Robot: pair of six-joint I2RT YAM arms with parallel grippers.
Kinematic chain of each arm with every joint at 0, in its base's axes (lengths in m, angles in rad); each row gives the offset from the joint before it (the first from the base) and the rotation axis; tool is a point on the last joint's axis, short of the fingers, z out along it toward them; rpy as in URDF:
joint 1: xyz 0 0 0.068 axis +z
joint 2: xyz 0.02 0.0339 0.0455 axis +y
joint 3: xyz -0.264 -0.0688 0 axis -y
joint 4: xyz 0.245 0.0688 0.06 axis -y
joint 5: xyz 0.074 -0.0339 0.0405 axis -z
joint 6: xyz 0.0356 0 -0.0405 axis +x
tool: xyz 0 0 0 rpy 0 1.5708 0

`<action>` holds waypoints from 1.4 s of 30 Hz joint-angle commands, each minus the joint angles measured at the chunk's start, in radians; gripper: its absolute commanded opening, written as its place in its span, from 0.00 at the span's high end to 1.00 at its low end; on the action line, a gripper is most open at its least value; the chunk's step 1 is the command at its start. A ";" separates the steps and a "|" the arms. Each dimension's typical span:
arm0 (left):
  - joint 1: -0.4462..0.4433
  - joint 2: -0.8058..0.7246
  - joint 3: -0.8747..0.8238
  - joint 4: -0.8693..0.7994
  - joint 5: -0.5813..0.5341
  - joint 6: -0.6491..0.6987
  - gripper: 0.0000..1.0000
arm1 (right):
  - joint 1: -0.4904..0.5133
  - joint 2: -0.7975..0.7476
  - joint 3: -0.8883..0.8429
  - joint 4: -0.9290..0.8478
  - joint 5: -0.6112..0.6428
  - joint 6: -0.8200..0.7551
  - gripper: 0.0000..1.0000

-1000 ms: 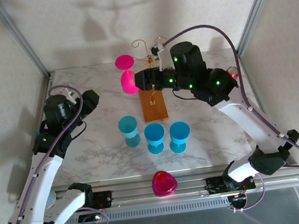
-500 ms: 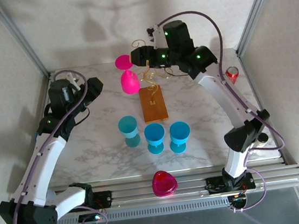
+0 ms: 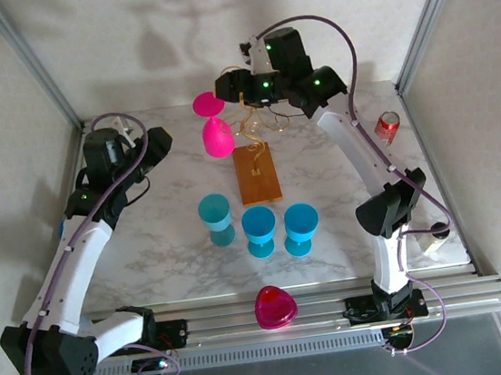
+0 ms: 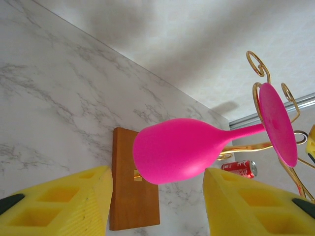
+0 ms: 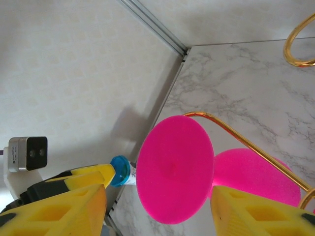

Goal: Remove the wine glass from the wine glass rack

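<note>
I see the pink wine glass (image 3: pixel 217 135) hanging bowl-down from a gold arm of the wine glass rack (image 3: pixel 258 175), upper centre of the overhead frame, over the marble bench (image 3: pixel 148 246). My left tool (image 4: pixel 157 189) stands wide, with the bowl framed between its yellow fingers. My right tool (image 5: pixel 158 196) is wide too, facing the glass's round foot.

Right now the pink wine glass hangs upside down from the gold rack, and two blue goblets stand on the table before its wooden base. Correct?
Not quite: three blue goblets stand there, not two, as the top external view shows. The pink wine glass does hang upside down from the gold rack, and the goblets stand on the table before its wooden base.
</note>
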 commanded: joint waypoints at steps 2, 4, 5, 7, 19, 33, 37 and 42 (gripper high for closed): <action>0.015 0.003 0.023 0.043 0.018 0.016 0.49 | -0.004 0.019 0.038 -0.024 -0.025 0.010 0.43; 0.017 0.002 0.017 0.046 0.020 0.014 0.49 | -0.004 0.019 0.037 -0.027 -0.018 0.007 0.43; 0.019 0.001 0.015 0.047 0.022 0.013 0.49 | -0.006 0.019 0.038 -0.030 -0.016 0.005 0.44; 0.022 -0.003 0.010 0.049 0.025 0.011 0.49 | -0.004 0.020 0.038 -0.032 -0.009 0.002 0.44; 0.041 -0.027 -0.013 0.055 0.032 0.002 0.49 | -0.004 0.049 0.068 -0.062 0.006 -0.001 0.46; 0.064 -0.039 -0.032 0.062 0.051 -0.004 0.49 | 0.001 0.073 0.086 -0.061 -0.006 0.010 0.48; 0.068 -0.042 -0.033 0.062 0.054 -0.004 0.49 | 0.000 0.081 0.094 -0.060 -0.017 0.017 0.49; 0.072 -0.045 -0.036 0.060 0.057 -0.004 0.49 | 0.002 0.088 0.096 -0.060 -0.020 0.020 0.51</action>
